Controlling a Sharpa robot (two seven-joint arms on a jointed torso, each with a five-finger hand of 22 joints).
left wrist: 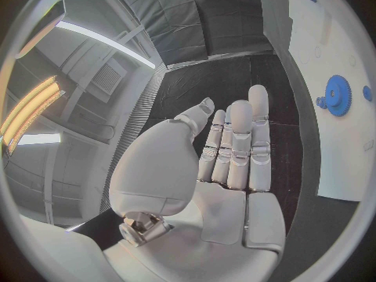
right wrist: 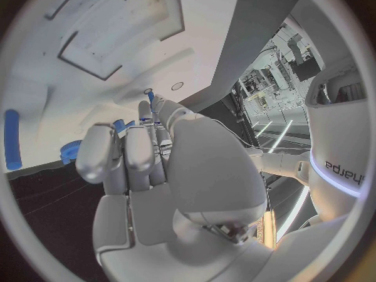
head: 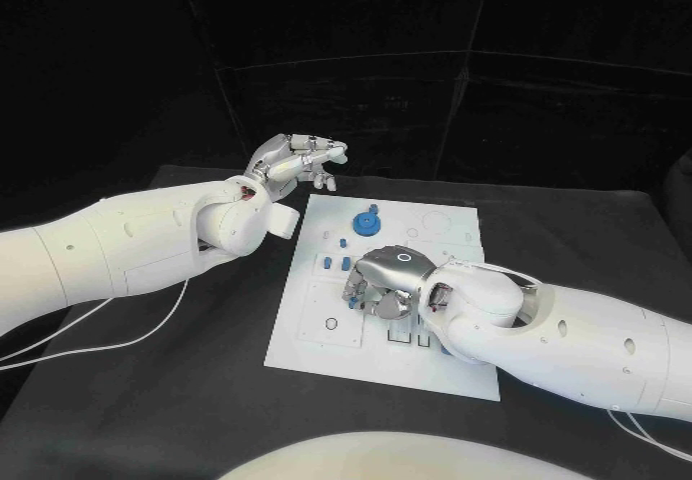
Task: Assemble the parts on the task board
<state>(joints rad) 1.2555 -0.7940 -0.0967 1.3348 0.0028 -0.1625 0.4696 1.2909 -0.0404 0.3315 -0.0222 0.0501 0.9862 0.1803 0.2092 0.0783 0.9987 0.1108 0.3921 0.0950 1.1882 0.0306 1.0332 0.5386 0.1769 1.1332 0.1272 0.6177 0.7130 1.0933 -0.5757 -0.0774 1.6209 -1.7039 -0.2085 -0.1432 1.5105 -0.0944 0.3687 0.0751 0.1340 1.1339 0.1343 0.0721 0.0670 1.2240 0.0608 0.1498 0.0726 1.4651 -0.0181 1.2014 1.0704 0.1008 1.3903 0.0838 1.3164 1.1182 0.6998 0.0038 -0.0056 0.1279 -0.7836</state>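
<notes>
Black tabletop (head: 173, 400) carries your board (head: 325, 340). Your right robot hand (head: 387, 285) hovers mid-board, fingers curled, grasp unclear; gear (head: 369, 220) beyond it. Left robot hand (head: 293, 160) open, off-board.

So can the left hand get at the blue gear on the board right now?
Probably yes. The left hand hovers open beyond the board's far left corner, and the blue gear lies uncovered nearby on the task board. The right hand sits nearer the middle, not between them.
</notes>
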